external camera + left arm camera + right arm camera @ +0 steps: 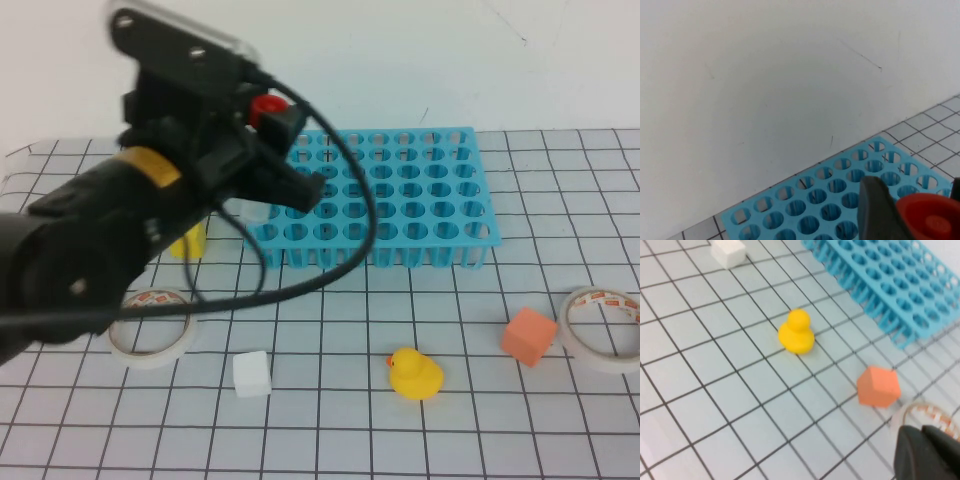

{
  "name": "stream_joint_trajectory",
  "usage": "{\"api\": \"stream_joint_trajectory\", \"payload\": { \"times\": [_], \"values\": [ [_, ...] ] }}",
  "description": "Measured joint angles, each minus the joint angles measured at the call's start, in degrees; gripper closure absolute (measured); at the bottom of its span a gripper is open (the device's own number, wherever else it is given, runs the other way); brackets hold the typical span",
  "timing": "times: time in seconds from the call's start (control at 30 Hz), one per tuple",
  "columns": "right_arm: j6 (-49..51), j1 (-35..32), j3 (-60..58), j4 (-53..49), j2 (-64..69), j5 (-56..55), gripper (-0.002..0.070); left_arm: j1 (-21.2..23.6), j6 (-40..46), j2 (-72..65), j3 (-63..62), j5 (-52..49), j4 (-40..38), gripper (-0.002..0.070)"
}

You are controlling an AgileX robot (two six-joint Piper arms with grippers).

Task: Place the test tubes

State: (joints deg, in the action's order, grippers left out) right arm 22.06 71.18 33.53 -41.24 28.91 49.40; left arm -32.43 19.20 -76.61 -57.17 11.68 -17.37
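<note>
Found gridded bench (420,330) carrying blue test tube rack (420,190) toward the back. Noted left tool (272,120) raised at the rack's left end, clamped on a red-capped test tube (266,106). Noted right tool (927,452) pinched tight, holding nothing, in front of the rack past its right end, above a tape roll (600,298). Logged second tape roll (150,352) before the rack's left end. Logged in front of the rack: orange cube (528,336), yellow rubber duck (415,375), white cube (251,373).
</note>
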Motion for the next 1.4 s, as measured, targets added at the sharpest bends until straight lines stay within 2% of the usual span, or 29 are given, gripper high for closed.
{"api": "stream_joint_trajectory", "payload": {
  "times": [0.1,0.3,0.5,0.77,0.97,1.13,1.27,1.4],
  "values": [
    [3.8,0.0,-2.3,-0.5,-2.5,0.7,0.0671,0.6,-0.1,-2.2,-2.3,-1.8,0.9,0.0424],
    [5.2,0.0,-3.7,-0.5,-3.9,4.8,0.0672,5.2,-5.7,-5.2,-5.6,-2.7,1.9,0.0424],
    [5.5,0.0,-3.7,-0.5,-3.9,7.1,0.0674,8.2,-11.3,-10.0,-9.0,-2.5,7.4,0.0424],
    [5.5,0.0,-3.7,-0.5,-3.9,7.3,0.0674,8.9,-20.7,-17.2,-9.5,12.3,14.0,0.0424],
    [5.5,0.0,-3.7,-0.5,-3.9,7.3,0.0674,12.8,-34.0,-23.3,-9.7,17.1,17.4,0.0424],
    [5.5,0.0,-3.7,-0.5,-3.9,7.4,0.0675,16.4,-46.6,-28.8,-9.7,24.0,28.2,0.0424],
    [5.5,0.0,-3.7,-0.5,-3.9,7.4,0.0675,16.5,-48.4,-31.7,-9.7,31.7,33.0,0.0424],
    [5.5,0.0,-3.7,-0.5,-3.9,7.5,0.0675,16.5,-48.4,-34.1,-9.9,35.2,33.5,0.0424]
  ]
}}
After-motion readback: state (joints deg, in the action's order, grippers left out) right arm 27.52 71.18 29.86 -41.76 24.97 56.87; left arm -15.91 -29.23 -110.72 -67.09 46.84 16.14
